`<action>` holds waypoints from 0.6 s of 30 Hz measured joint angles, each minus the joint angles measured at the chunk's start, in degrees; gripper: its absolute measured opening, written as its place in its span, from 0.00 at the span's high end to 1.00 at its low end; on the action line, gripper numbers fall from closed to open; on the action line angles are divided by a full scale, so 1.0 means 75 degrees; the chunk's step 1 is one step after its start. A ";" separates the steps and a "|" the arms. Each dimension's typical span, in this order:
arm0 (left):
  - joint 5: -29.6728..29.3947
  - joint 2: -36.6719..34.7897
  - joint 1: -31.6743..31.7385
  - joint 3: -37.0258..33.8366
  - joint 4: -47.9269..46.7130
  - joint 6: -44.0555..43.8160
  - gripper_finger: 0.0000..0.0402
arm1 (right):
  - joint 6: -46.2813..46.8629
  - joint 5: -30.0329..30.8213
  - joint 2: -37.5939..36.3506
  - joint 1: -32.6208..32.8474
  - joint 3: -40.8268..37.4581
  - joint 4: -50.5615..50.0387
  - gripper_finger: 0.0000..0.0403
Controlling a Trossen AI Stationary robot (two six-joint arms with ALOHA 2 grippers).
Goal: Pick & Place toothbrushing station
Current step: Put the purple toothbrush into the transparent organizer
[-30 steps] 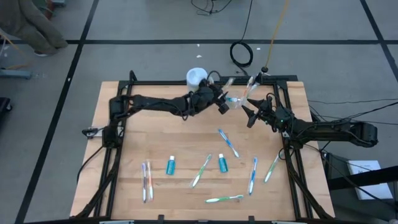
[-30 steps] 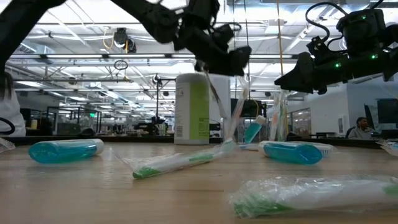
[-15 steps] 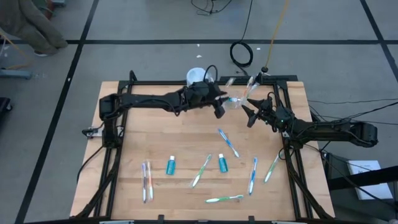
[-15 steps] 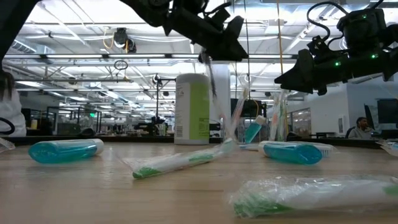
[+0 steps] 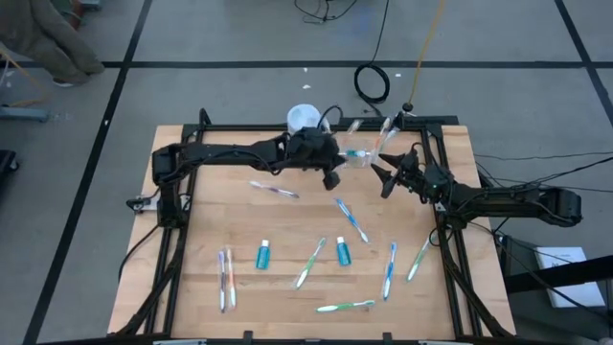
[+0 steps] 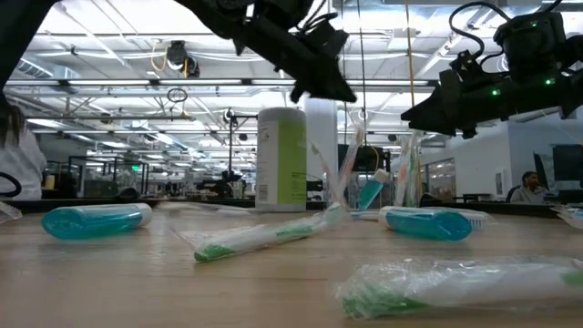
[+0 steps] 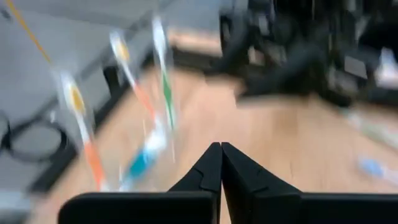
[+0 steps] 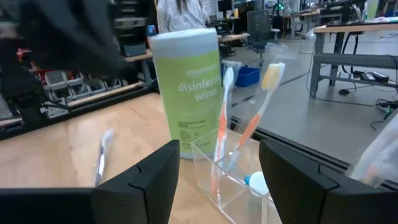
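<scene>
The toothbrushing station, a clear low holder, stands at the table's far edge with several toothbrushes and a blue-capped tube upright in it. My left gripper hovers just to its left, above the table, shut and empty. A wrapped toothbrush lies flat on the wood to the left of that gripper. My right gripper hangs open to the right of the station, with its fingers apart, pointing at the station and touching nothing.
A green wipes canister stands behind the station at the far edge. Several wrapped toothbrushes and two teal bottles are scattered over the near half of the table. Bare wood lies at the left.
My left gripper has moved a little beside the station and shut on nothing. The wrapped toothbrush that hung below it has fallen and now lies flat on the table to its left. My right gripper has kept still.
</scene>
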 joint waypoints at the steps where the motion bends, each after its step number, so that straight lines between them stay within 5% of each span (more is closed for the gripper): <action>1: -0.0039 -0.0101 -0.0037 0.0000 -0.0604 -0.0029 0.95 | -0.0002 -0.0001 0.0000 0.0000 0.0000 -0.0075 0.47; 11: -0.0029 -0.0514 -0.0297 -0.0031 -0.6344 -0.2338 0.72 | 0.0079 -0.0003 0.0006 0.0000 0.0000 -0.0388 0.47; 14: -0.0161 -0.0727 -0.0286 -0.0366 -0.6795 -0.2578 0.69 | 0.0175 -0.0006 0.0006 0.0000 0.0000 -0.0364 0.47; 18: -0.0214 -0.1584 -0.0083 -0.1140 -0.5895 -0.2846 0.68 | 0.0389 -0.0058 0.0003 0.0003 0.0000 -0.0408 0.47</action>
